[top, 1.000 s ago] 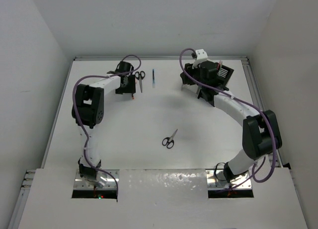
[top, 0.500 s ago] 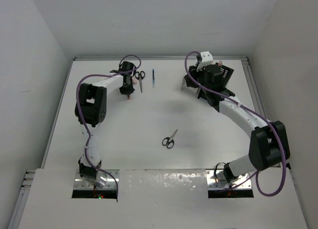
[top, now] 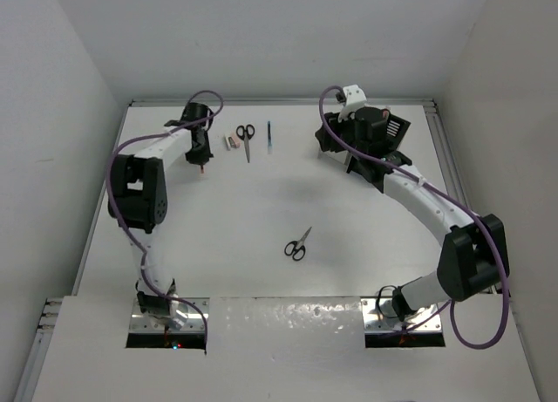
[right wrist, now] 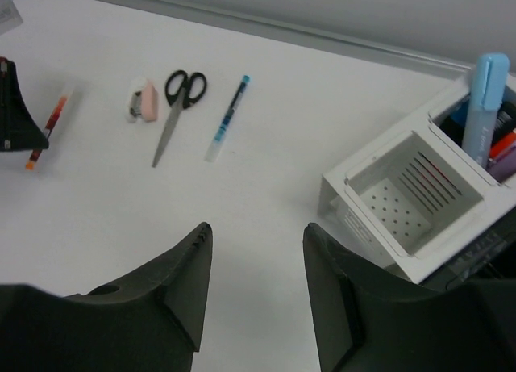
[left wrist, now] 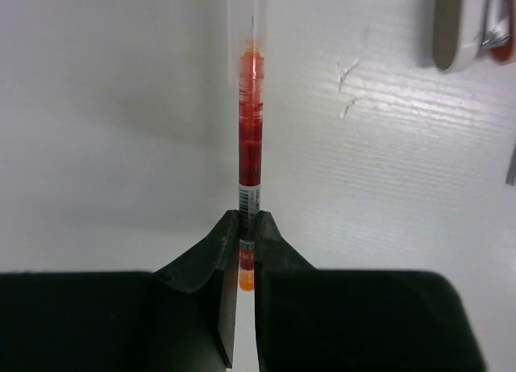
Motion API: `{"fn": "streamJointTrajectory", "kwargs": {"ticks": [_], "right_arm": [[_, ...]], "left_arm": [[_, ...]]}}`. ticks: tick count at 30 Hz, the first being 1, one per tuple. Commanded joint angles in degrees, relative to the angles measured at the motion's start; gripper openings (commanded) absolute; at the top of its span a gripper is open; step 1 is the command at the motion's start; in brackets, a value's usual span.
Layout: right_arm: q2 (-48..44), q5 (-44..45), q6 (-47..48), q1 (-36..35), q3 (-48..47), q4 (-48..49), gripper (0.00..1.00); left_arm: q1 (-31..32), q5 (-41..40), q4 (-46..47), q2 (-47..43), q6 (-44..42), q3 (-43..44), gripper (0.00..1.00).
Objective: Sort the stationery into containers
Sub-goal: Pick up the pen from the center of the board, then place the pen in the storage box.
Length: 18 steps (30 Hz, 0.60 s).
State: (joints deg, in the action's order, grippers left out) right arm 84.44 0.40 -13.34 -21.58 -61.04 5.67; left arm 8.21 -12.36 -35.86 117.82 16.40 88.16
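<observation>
My left gripper (left wrist: 248, 236) is shut on the lower end of a red-orange pen (left wrist: 251, 122), which points away from it, low over the table or on it. From above, that gripper (top: 202, 162) is at the back left. My right gripper (right wrist: 256, 227) hangs open and empty above bare table, left of the white container (right wrist: 403, 186). The black container (top: 394, 127) adjoins the white one, which holds a light-blue marker (right wrist: 486, 106). Scissors (top: 246, 136), a blue pen (top: 269, 136) and a small pink-and-white piece (top: 232, 141) lie at the back. A second pair of scissors (top: 298, 244) lies mid-table.
The right arm hides most of the white container from above. The table's raised rim (top: 279, 102) runs close behind the loose items. White walls close in both sides.
The left gripper has shut on the red-orange pen and moved left with it, uncovering the pink-and-white piece. The right arm swung a little and came back.
</observation>
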Motion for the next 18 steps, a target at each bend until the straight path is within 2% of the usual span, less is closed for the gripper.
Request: {"fn": "streamJointTrajectory", "kwargs": {"ticks": [1, 3, 7, 9, 13, 18], "right_arm": [[0.54, -5.32, -2.72, -0.39, -4.26, 1.35, 0.48], [1.07, -8.22, -4.75, -0.48, -4.97, 3.11, 0.5], [3.35, -12.88, -11.78, -0.83, -7.6, 10.31, 0.52], [5.36, -14.11, -15.72, -1.0, -8.74, 13.29, 0.57], [8.45, -15.26, -21.54, -2.06, -10.77, 18.66, 0.63], [10.82, -14.12, -28.65, -2.5, -9.81, 24.12, 0.66]], "left_arm": [[0.13, 2.68, 9.2, -12.34, -16.02, -0.79, 0.0], [1.72, 4.52, 12.37, -14.62, -28.55, -0.88, 0.0], [2.69, 20.04, 12.74, -16.74, -41.43, -0.01, 0.0], [4.27, 24.2, 12.92, -18.41, -46.61, -0.36, 0.0], [7.26, 33.78, 14.41, -21.49, -48.13, -1.85, 0.0], [10.6, 35.48, 17.13, -23.6, -42.42, -2.9, 0.0]]}}
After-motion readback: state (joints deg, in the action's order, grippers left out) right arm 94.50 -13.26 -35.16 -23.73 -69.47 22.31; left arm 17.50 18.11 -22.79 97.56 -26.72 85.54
